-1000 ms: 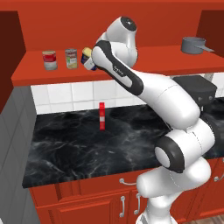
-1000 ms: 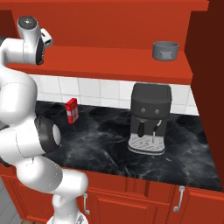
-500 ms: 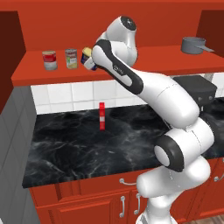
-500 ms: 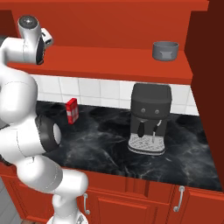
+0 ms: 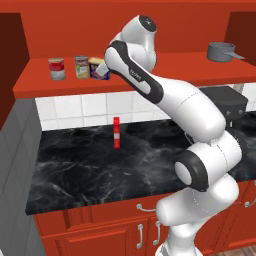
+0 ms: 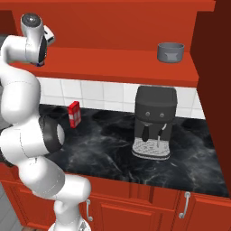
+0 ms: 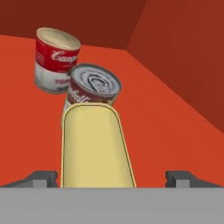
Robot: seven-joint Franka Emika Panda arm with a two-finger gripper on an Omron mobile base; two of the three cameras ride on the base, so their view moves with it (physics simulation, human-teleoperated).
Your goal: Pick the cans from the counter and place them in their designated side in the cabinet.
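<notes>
Sitting tin: rectangular tin [image 7: 96,146] lies on cabinet shelf [image 5: 150,80], between the finger tips, yellow face toward hand camera
Round can: green-label can [image 5: 81,66] upright just beside tin, touching or nearly, can't tell
Gripper: gripper [image 7: 111,178] jaws spread wide, tips clear of tin sides, nothing held
Soup can: red-white can [image 5: 56,68] further along shelf
Counter: red box [image 5: 116,133] upright on black counter [image 5: 90,165], coffee machine [image 6: 154,122] well apart

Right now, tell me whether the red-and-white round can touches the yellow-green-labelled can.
Apart: left base view shows red shelf between the red-and-white can and the yellow-green-labelled can.
</notes>
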